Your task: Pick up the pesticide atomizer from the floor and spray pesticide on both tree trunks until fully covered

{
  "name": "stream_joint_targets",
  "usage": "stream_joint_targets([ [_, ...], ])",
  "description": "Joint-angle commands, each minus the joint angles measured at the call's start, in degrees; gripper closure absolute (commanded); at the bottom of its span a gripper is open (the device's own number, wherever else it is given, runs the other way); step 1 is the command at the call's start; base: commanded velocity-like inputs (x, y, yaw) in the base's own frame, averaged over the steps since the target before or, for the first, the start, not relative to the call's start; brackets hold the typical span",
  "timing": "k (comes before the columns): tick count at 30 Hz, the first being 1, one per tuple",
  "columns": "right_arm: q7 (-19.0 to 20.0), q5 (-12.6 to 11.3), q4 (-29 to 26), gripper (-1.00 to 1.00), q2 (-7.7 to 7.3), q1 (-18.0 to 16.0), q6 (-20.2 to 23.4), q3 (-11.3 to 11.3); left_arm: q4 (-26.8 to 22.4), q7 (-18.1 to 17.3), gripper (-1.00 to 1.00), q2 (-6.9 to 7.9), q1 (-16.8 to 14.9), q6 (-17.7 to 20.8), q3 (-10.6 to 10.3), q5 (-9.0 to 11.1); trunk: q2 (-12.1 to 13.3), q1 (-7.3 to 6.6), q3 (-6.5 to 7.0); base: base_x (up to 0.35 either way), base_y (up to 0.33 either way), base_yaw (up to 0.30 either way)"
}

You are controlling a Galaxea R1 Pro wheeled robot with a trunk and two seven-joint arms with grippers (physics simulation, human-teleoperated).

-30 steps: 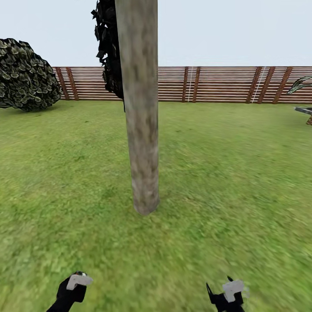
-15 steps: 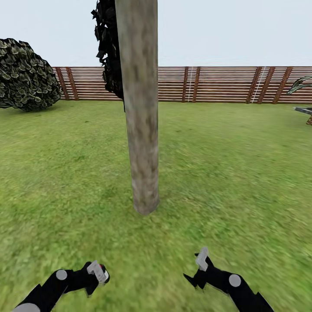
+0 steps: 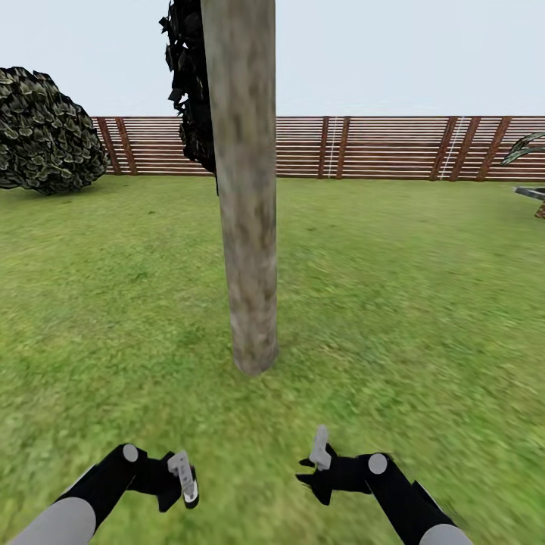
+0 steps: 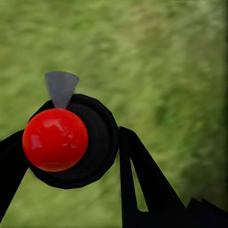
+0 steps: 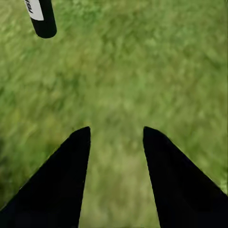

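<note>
Your left gripper (image 4: 71, 152) was clamped on the pesticide atomizer (image 3: 184, 477), held low over the lawn (image 3: 393, 303) short of the tree trunk (image 3: 246, 227), while your right gripper (image 5: 116, 161) hung beside it, fingers apart, holding nothing.

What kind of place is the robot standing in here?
Most likely a fenced garden or backyard. Green grass lawn covers the ground, a brown slatted wooden fence closes it at the back, and a thick bare tree trunk rises just ahead, with a leafy bush farther left.
</note>
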Motion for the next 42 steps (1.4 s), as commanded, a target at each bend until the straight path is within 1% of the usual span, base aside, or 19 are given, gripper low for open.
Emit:
stream_joint_targets([
  [1, 0.0, 0.7, -0.1, 1.0, 0.13, 0.0, -0.5, 0.2, -0.1, -0.3, 1.0, -0.26, 0.0, -0.3, 0.4, -0.7, 0.0, -0.01, -0.05, 0.0, 0.0, 0.0],
  [2, 0.0, 0.7, -0.1, 1.0, 0.2, -0.1, -0.5, 0.3, -0.1, -0.4, 1.0, -0.43, 0.0, -0.3, 0.4, -0.8, 0.0, -0.01, -0.05, 0.0, 0.0, 0.0],
  [4, 0.1, 0.8, -0.1, 1.0, 0.57, -0.3, -0.5, 0.5, -0.1, -0.5, 1.0, -1.51, 0.0, -0.3, 0.4, -1.9, 0.0, -0.01, -0.05, 0.0, 0.0, 0.0],
  [7, 0.4, 0.8, -0.1, 1.0, 0.96, -0.6, -0.5, 0.7, -0.1, -0.5, 1.0, -3.33, 0.0, -0.3, 0.4, -4.4, 0.0, -0.01, -0.05, 0.0, 0.0, 0.0],
  [11, 3.5, 0.9, -0.6, 1.0, 1.55, -0.9, -0.5, 0.7, -0.1, -0.5, 1.0, -5.31, 0.0, -0.3, 0.4, -7.0, 0.0, -0.01, -0.05, 0.0, 0.0, 0.0],
  [13, 4.7, 0.9, -1.8, 1.0, 2.02, -1.2, -0.5, 0.8, -0.1, -0.5, 1.0, -6.7, -0.1, -0.3, 0.4, -8.3, 0.0, -0.01, -0.05, 0.0, 0.0, 0.0],
  [20, 5.3, 0.9, -2.6, 1.0, 3.53, -1.4, -0.5, 0.9, -0.1, -0.5, 1.0, -10.5, -0.1, -0.3, 0.4, -12.2, 0.0, -0.01, -0.05, 0.0, 0.0, 0.0],
  [21, 5.3, 0.9, -2.6, 1.0, 3.88, -1.4, -0.5, 1.5, -0.1, -0.5, 1.0, -11.25, -0.1, -0.3, 0.4, -12.9, 0.0, -0.01, -0.05, 0.0, 0.0, 0.0],
  [22, 5.3, 0.9, -2.7, 1.0, 4.02, -1.4, -0.5, 2.2, -0.1, -0.5, 1.0, -11.69, -0.1, -0.3, 0.4, -13.3, 0.0, -0.01, -0.05, 0.0, 0.0, 0.0],
  [23, 5.3, 0.9, -2.7, 1.0, 4.17, -1.4, -0.5, 3.5, -0.1, -0.5, 1.0, -12.18, -0.2, -0.3, 0.4, -13.6, 0.0, -0.01, -0.05, 0.0, 0.0, 0.0],
  [27, 5.3, 0.9, -2.8, 1.0, 4.32, -1.4, -0.5, 5.2, -0.1, -0.5, 1.0, -12.62, -0.8, -0.3, 0.4, -13.8, 0.0, -0.01, -0.05, 0.0, 0.0, 0.0],
  [31, 5.3, 0.9, -2.8, 1.0, 4.35, -1.5, -0.4, 5.5, -0.1, -0.5, 1.0, -13.04, -1.0, -0.3, 0.4, -13.9, 0.0, -0.01, -0.05, 0.0, 0.0, 0.0],
  [36, 5.3, 0.9, -2.8, 1.0, 4.36, -1.7, -0.5, 5.6, -0.1, -0.6, 1.0, -13.17, -1.1, -0.6, 0.1, -13.9, 0.0, -0.01, -0.05, 0.0, 0.0, 0.0],
  [38, 5.3, 0.9, -2.8, 1.0, 4.36, -1.8, -0.5, 5.6, -0.1, -0.9, 1.0, -13.13, -1.1, -0.7, -0.9, -13.9, 0.0, -0.01, -0.05, 0.0, 0.0, 0.0],
  [39, 5.3, 0.9, -2.7, 1.0, 4.36, -1.8, -0.5, 5.6, -0.1, -1.2, 1.0, -13.12, -1.1, -0.8, -2.0, -13.9, 0.0, -0.01, -0.05, 0.0, 0.0, 0.0],
  [40, 5.3, 0.9, -2.7, 1.0, 4.36, -1.8, -0.5, 5.6, -0.2, -1.8, 1.0, -13.1, -1.1, -0.9, -3.6, -13.8, 0.0, -0.01, -0.05, 0.0, 0.0, 0.0],
  [42, 5.3, 1.0, -2.7, 1.0, 4.36, -1.9, -0.5, 5.6, -0.6, -2.2, 1.0, -13.1, -1.1, -1.0, -4.8, -13.6, 0.0, -0.01, -0.05, 0.0, 0.0, 0.0],
])
